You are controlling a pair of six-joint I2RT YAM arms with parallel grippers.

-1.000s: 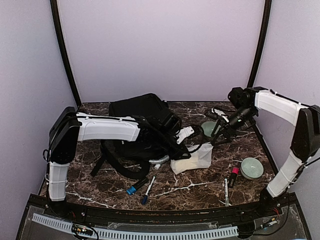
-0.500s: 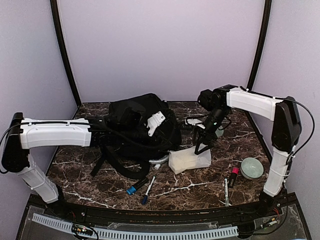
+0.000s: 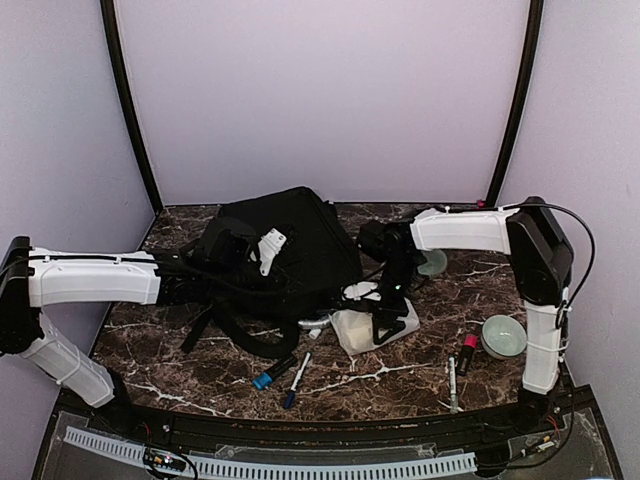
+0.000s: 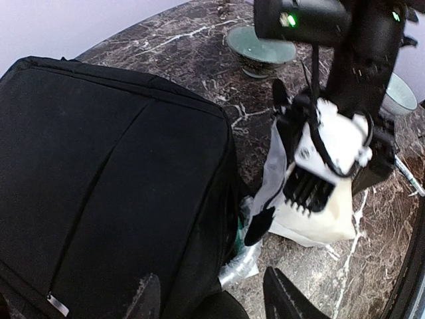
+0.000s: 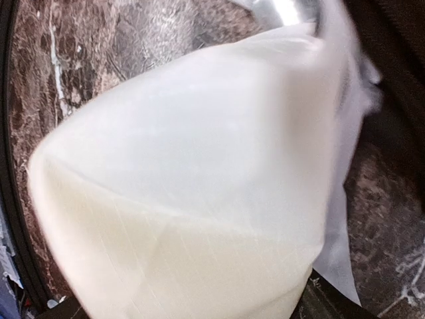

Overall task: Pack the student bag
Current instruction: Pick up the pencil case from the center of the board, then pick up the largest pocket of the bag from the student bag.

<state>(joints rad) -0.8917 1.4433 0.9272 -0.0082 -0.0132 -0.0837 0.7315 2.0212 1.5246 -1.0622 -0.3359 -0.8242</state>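
The backpack (image 3: pixel 295 235) lies flat at the far middle of the table (image 3: pixel 170 350). Its long axis slants from the far side toward the near left, where its straps trail. The left claw (image 4: pixel 211 284) hovers over it, fingers spread and empty. The right claw (image 3: pixel 384 318) presses down on a white pouch (image 3: pixel 355 330) just beside the backpack; its fingers are spread wide. The table is dark veined marble, and the walls (image 3: pixel 320 90) are pale lilac.

Matt black cloth student bag (image 3: pixel 300 232) on a glossy, marble-patterned table (image 3: pixel 200 370).
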